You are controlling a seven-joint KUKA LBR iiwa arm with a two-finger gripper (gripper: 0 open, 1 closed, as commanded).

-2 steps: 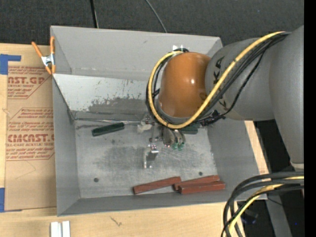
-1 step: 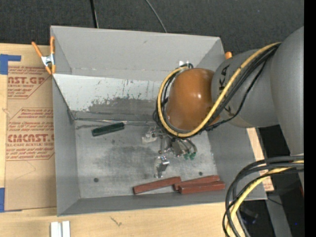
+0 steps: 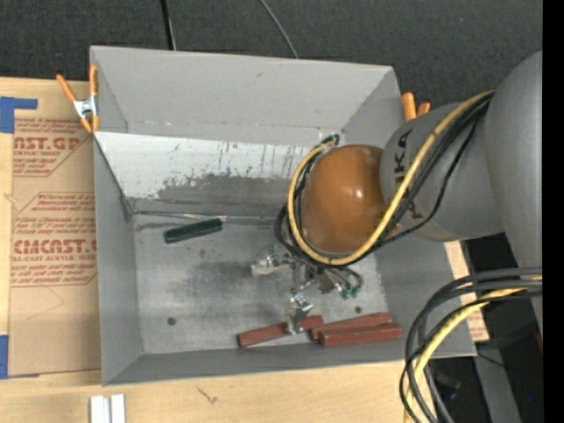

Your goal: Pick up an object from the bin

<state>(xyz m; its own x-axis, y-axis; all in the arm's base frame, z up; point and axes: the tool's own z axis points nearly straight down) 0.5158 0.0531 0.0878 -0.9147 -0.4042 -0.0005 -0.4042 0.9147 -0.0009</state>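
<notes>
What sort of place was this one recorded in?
Most likely a robotics lab's bin-picking station: a grey metal bin with a few loose things, a green-handled tool and reddish-brown bars, and a cabled robot arm whose hand hangs over those bars.

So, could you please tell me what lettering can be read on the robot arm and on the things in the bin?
"KA": black letters on the grey arm, next to the orange cover; cables hide any further letters.
Green-handled tool, at the bin's back left: no lettering to be seen.
Reddish-brown bars, along the bin's front: no lettering to be seen.
</notes>
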